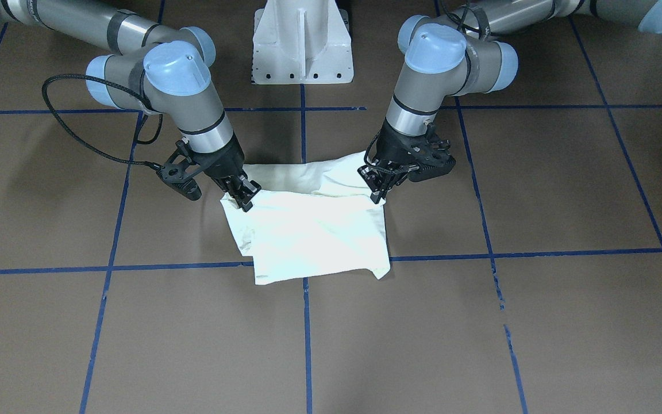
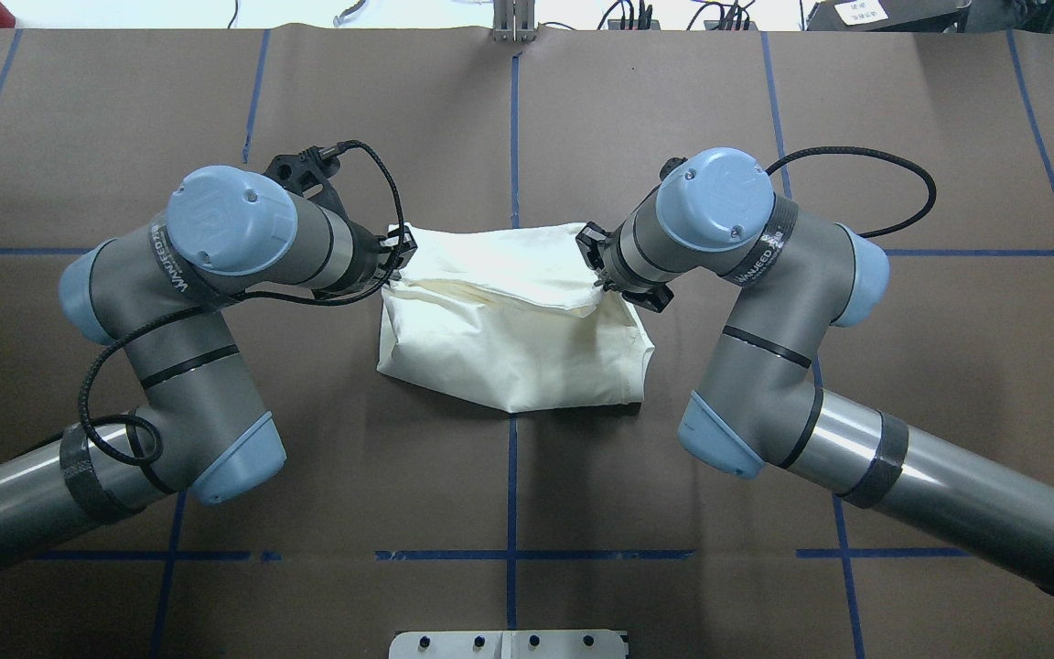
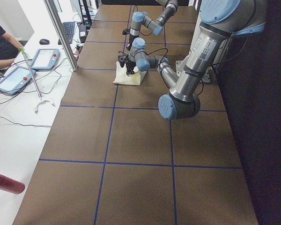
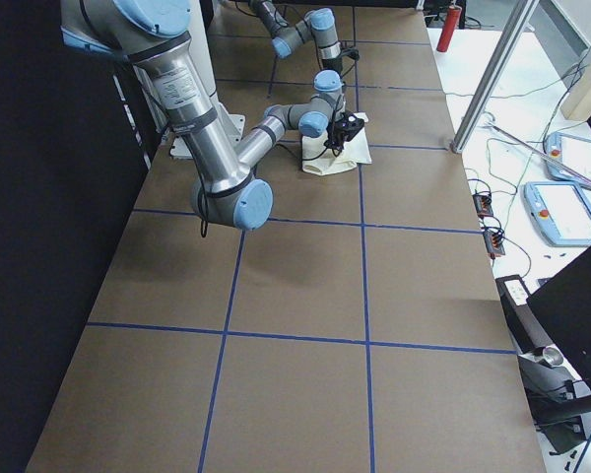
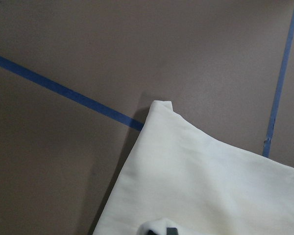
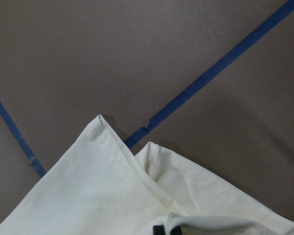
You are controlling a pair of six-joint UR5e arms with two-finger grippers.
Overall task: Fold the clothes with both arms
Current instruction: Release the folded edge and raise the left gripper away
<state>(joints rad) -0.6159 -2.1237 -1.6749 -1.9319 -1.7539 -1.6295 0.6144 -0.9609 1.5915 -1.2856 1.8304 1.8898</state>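
Apparently both clenched: left end effector [image 1: 378, 192] and right end effector [image 1: 246, 198] each pinched a robot-side corner of the folded T-shirt [image 1: 314, 230], which lay in the middle of the counter [image 1: 566, 190]. Cloth looked light, limp, sag-prone; pinching all layers at corners seemed safest.

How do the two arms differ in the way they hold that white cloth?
The left gripper pinches the cream shirt on the robot's left side; the right gripper pinches the opposite side. The left wrist view shows a single corner beyond its jaws; the right wrist view shows two layered corners. Shared: both sets of jaws are closed on the same shirt.
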